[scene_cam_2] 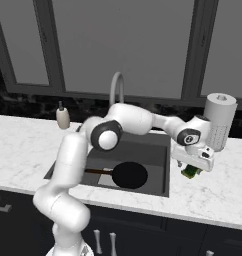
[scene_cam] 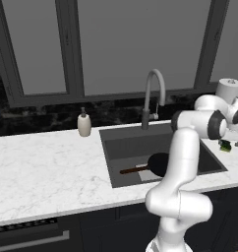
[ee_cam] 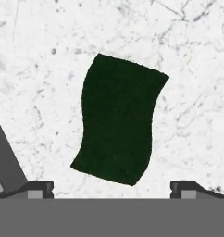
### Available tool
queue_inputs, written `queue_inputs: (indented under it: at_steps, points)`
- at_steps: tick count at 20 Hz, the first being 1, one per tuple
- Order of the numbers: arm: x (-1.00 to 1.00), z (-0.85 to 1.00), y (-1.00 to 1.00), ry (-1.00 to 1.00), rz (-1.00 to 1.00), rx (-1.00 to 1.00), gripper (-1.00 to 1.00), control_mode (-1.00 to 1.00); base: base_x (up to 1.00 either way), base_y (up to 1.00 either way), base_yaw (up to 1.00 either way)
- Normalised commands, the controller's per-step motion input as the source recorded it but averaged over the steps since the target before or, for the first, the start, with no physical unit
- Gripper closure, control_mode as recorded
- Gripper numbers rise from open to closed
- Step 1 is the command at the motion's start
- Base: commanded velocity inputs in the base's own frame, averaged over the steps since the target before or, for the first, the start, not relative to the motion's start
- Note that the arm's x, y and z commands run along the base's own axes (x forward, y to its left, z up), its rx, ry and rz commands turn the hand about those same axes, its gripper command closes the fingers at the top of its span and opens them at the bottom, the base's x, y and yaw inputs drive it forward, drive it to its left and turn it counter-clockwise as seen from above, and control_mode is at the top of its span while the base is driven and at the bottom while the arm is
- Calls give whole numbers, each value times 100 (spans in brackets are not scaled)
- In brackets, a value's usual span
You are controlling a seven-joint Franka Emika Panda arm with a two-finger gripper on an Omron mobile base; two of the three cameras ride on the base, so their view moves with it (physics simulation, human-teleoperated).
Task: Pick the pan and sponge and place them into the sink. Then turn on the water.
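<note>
A white robot arm reaches to the right of the sink [scene_cam_2: 158, 145], its gripper [ee_cam: 112, 187] poised directly above the sponge [ee_cam: 118, 118] on the white marble counter [scene_cam: 47, 167]. In the hand view, the sponge shows as a dark green, slightly curved slab lying flat on the marble, filling the centre and leaning toward 1 o'clock; the two dark fingertips [ee_cam: 37, 187] sit at 7 and 5 o'clock, spread as wide as they go, one on each side of the sponge and gripping nothing — whether they touch it cannot be told. In the right base view the sponge [scene_cam_2: 191, 171] peeks out green just beneath the hand, at about 3 o'clock from the sink basin, beside a roll of paper towels [scene_cam_2: 219, 121] standing upright on the counter. The pan [scene_cam_2: 129, 175] already lies in the dark grey basin, its black round body toward the front and its red-brown handle pointing to 9 o'clock in that view. The curved grey tap [scene_cam: 153, 96] rises behind the basin at 12 o'clock — a soap dispenser [scene_cam: 84, 123] stands on the counter to its left, under the window.
</note>
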Motion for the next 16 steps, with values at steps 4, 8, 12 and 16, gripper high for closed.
queue_inputs:
  at_steps: [4, 8, 12, 16]
  points:
    - [18, -32, 0, 6, 0, 0, -100, -100, 0, 0, 0]
    - [20, -33, 0, 5, 0, 2, -100, -100, 0, 0, 0]
    - [17, -42, 0, 3, 0, 0, -100, -100, 0, 0, 0]
    - [8, -36, 0, 1, 0, 3, -100, -100, 0, 0, 0]
